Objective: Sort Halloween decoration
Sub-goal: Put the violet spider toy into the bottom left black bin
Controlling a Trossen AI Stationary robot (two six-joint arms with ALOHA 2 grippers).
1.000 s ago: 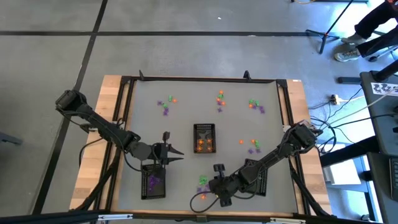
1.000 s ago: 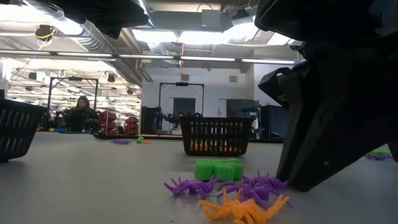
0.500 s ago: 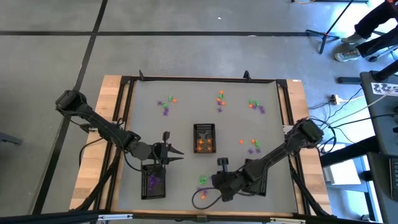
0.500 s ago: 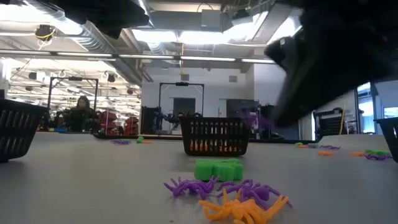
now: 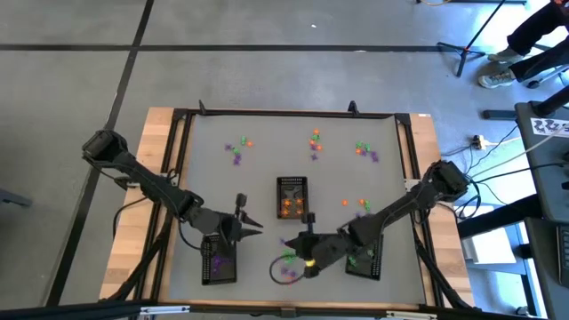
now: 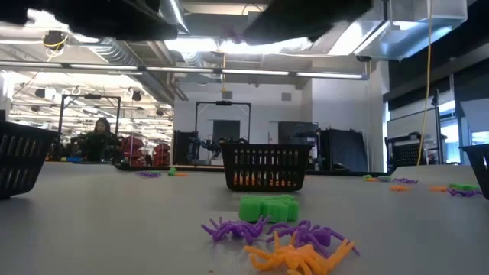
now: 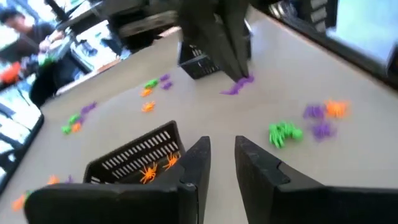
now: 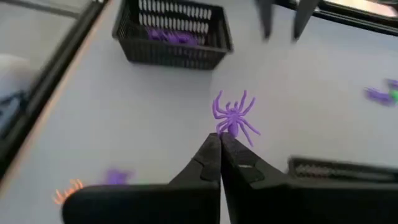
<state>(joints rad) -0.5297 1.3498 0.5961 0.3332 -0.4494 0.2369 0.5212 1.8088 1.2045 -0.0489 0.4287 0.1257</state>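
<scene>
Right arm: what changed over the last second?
The right gripper shut on a purple spider from the near pile and lifted it off the table, swinging toward the left arm's side; it is now at the top edge of the low view, having loomed at the right a second ago. The left gripper stays parted above the left tray. The centre tray and the scattered trinkets have not moved.

Purple spider (image 8: 233, 116); black mesh tray (image 8: 171, 35); dark pincer (image 8: 220, 144).
</scene>
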